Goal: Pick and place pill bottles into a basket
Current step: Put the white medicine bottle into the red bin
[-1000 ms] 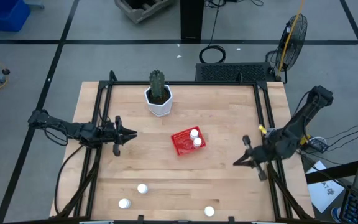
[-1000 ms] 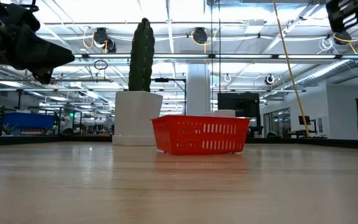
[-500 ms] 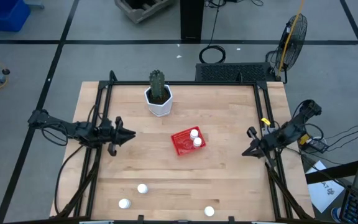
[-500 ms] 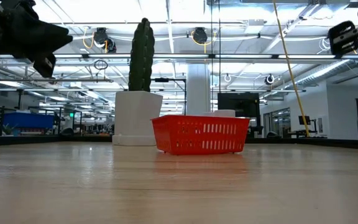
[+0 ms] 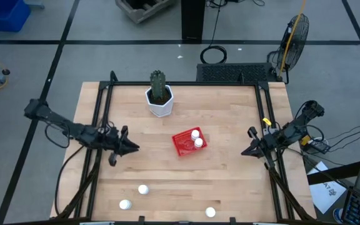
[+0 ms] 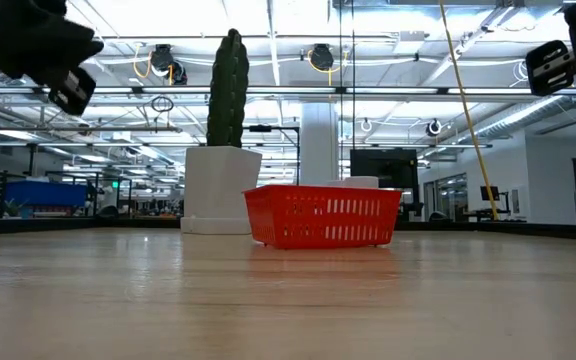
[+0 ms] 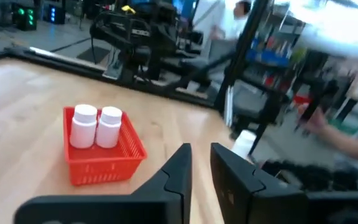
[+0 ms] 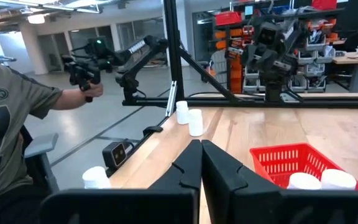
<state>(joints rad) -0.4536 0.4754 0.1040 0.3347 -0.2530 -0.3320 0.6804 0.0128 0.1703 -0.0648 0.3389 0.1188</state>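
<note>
The red basket (image 5: 185,143) stands mid-table with two white pill bottles (image 5: 197,137) upright in it; they also show in the left wrist view (image 7: 97,126). Three more bottles stand on the table near its near edge: two at the near left (image 5: 143,189) (image 5: 125,204) and one near the middle (image 5: 210,212). My left gripper (image 5: 132,148) hovers left of the basket, pointing at it, its fingers (image 7: 180,167) a narrow gap apart and empty. My right gripper (image 5: 244,152) hangs near the table's right edge, shut and empty (image 8: 201,149).
A white pot with a green cactus (image 5: 160,100) stands behind the basket at the far side. Black frame rails run along the table's left (image 5: 99,125) and right (image 5: 269,125) sides. A person holding a controller (image 8: 17,124) sits beside the table.
My left gripper has moved toward the table's near edge and slightly toward the basket. My right gripper has drawn back toward the right edge and a little toward the far edge, then kept still. The bottles and the basket have not moved.
</note>
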